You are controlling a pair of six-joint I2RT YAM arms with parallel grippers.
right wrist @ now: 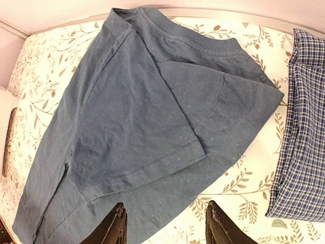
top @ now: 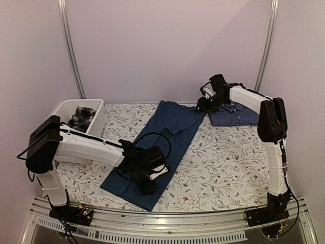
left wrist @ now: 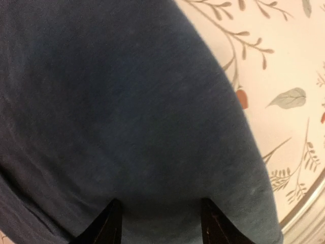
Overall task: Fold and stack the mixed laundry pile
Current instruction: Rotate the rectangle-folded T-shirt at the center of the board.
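Observation:
The dark blue T-shirt (top: 165, 142) lies flat and diagonal on the floral tablecloth (top: 228, 162), with its sleeves folded in. My left gripper (top: 148, 177) is open, low over the shirt's near end; dark blue cloth (left wrist: 132, 112) fills the left wrist view between its fingertips (left wrist: 161, 226). My right gripper (top: 203, 104) is open and empty, raised over the shirt's far right corner (right wrist: 142, 117); its fingertips (right wrist: 166, 227) straddle the shirt's edge. The blue-and-white checked shirt (top: 234, 115) lies folded at the back right and also shows in the right wrist view (right wrist: 302, 132). The black-and-white plaid piece (top: 81, 118) sits in the tub.
A white plastic tub (top: 66, 108) stands at the back left. The table's metal front rail (top: 167, 223) runs along the near edge and also shows in the left wrist view (left wrist: 304, 211). A black cable (top: 152, 137) loops over the T-shirt.

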